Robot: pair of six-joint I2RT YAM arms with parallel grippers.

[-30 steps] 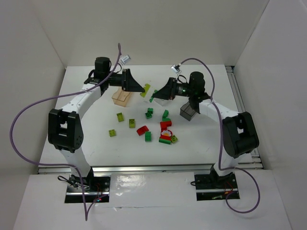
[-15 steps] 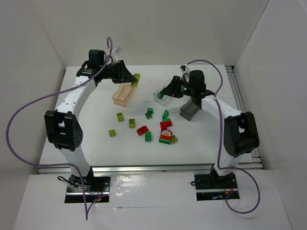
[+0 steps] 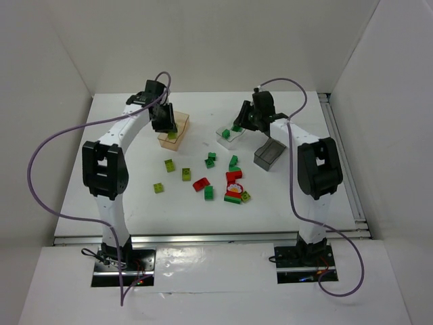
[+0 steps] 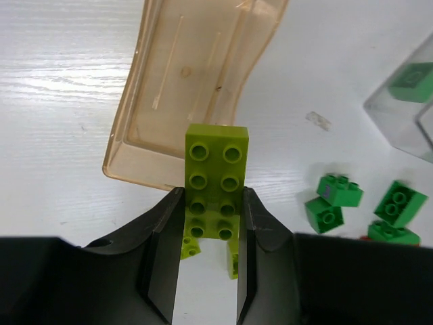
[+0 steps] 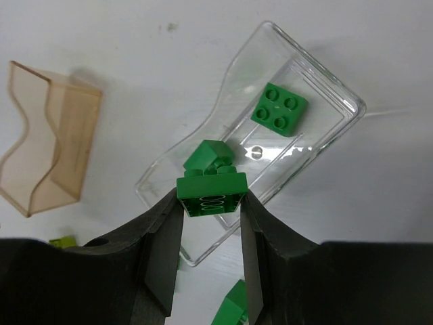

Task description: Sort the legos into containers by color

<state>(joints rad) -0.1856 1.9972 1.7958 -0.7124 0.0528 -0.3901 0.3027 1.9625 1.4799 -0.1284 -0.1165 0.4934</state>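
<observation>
A white table [image 3: 135, 196] with a faint wood grain sits boxed in by plain white walls on the left [image 3: 34, 101], far [image 3: 223, 40] and right [image 3: 392, 101] sides. Metal rails run along its near [image 3: 210, 237] and right [image 3: 342, 156] edges. A small grey scuff [image 4: 316, 120] marks the tabletop.

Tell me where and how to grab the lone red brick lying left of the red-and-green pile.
Grip the red brick across its two long side walls, coming straight down from above. It lies slanted in the top view, so angle the grasp to match. A dark green brick sits close by its right end; staying mid-length probably avoids it.
</observation>
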